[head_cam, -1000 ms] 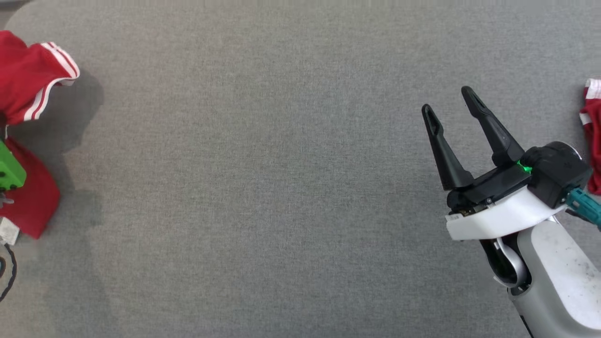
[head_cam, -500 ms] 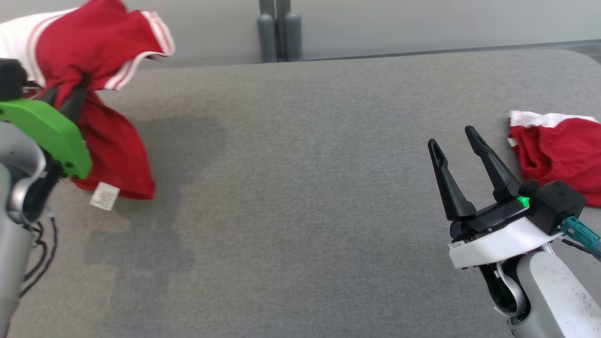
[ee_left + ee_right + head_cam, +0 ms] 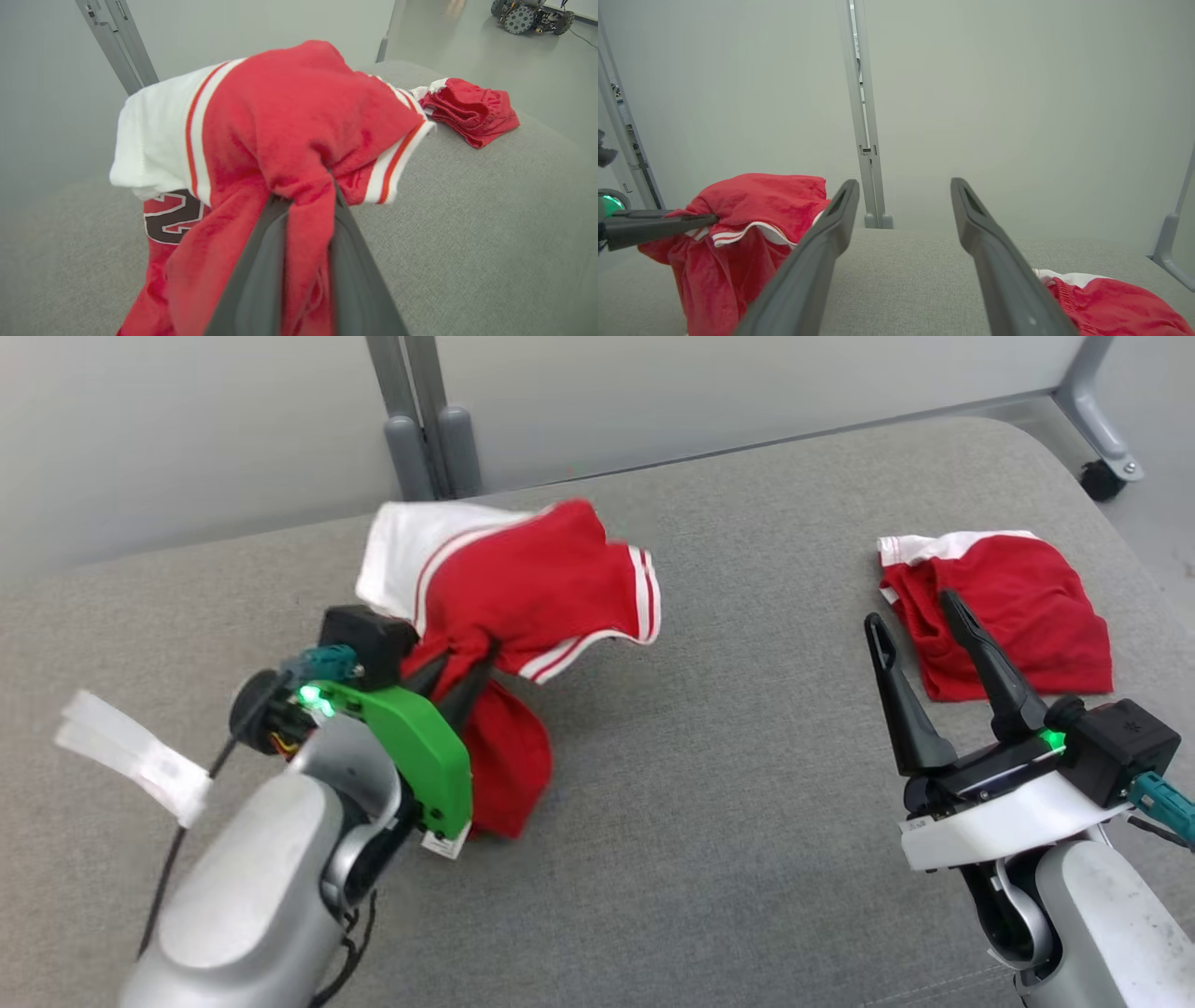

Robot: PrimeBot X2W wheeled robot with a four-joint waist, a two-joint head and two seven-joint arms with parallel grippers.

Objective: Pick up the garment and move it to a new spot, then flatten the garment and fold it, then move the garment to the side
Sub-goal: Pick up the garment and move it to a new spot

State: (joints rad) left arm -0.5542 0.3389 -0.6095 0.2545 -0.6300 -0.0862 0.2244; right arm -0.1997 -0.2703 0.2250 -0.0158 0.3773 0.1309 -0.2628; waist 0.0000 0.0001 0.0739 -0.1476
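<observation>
Garment [image 3: 289, 116] hangs pinched in left fingers [image 3: 257, 289]; right fingers [image 3: 894, 691] spread wide.

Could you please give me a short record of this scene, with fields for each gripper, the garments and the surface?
Left gripper: shut on the red jersey, pinching a bunched fold
Red jersey: red with a white panel and stripes, hanging crumpled from the left gripper
Right gripper: open, holding nothing, above the table
Second red garment: lying folded on the table's far right, beyond the right gripper
Table: grey fabric surface
</observation>
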